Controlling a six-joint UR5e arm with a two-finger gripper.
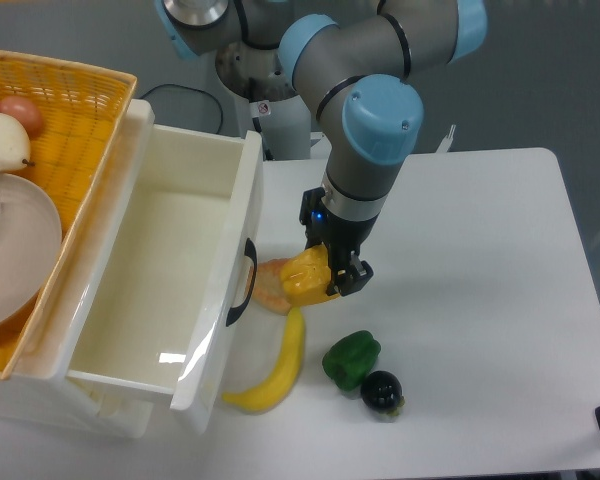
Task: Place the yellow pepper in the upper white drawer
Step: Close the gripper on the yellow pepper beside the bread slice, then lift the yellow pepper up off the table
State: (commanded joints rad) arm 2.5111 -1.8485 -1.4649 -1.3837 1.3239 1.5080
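Observation:
The yellow pepper (304, 279) is glossy and yellow-orange, sitting between the fingers of my gripper (325, 275), which is shut on it just right of the drawer front. The upper white drawer (170, 270) stands pulled open at the left, its deep inside empty and its dark curved handle (246, 282) facing the pepper. Whether the pepper rests on the table or hangs above it is unclear.
An orange-tan bread wedge (267, 285) lies on the table by the held pepper, to its left in the picture. A banana (277, 367), a green pepper (351, 359) and a dark round fruit (382, 391) lie below. A yellow woven basket (70, 130) with a glass bowl and fruit sits at the far left.

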